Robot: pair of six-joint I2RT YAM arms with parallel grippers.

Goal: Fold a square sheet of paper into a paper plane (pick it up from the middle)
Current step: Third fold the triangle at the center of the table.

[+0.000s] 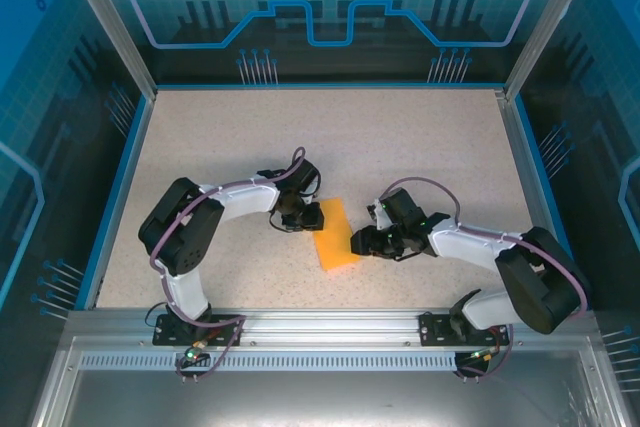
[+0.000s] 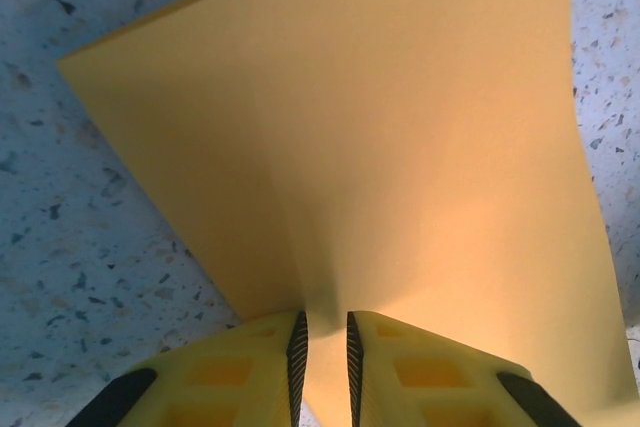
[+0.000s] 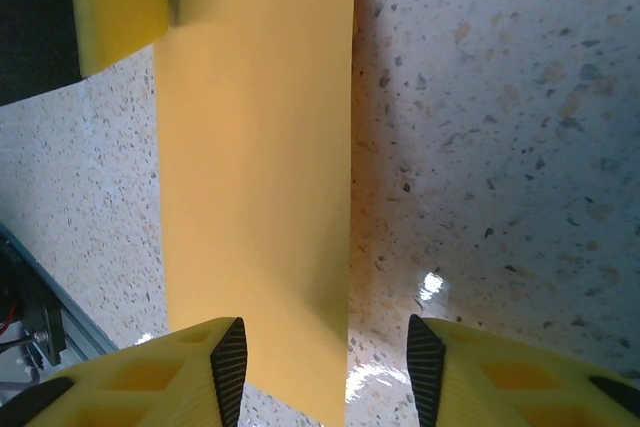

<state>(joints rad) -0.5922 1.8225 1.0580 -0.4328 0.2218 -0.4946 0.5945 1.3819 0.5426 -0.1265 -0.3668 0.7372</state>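
The orange sheet of paper (image 1: 336,234) lies mid-table between the two arms and looks like an upright rectangle from above. My left gripper (image 1: 312,217) is at its upper left edge. In the left wrist view the sheet (image 2: 400,147) puckers up into the narrow gap of the left gripper (image 2: 326,322), which is shut on it. My right gripper (image 1: 362,240) is at the paper's right side. In the right wrist view it (image 3: 327,332) stands open, with the sheet's (image 3: 255,167) long right edge lying between its fingers. No folded plane shape is visible.
The speckled tabletop (image 1: 400,147) is bounded by a blue rim and a metal rail (image 1: 330,322) at the near edge. A yellow finger of the left gripper (image 3: 110,7) shows at the top left of the right wrist view.
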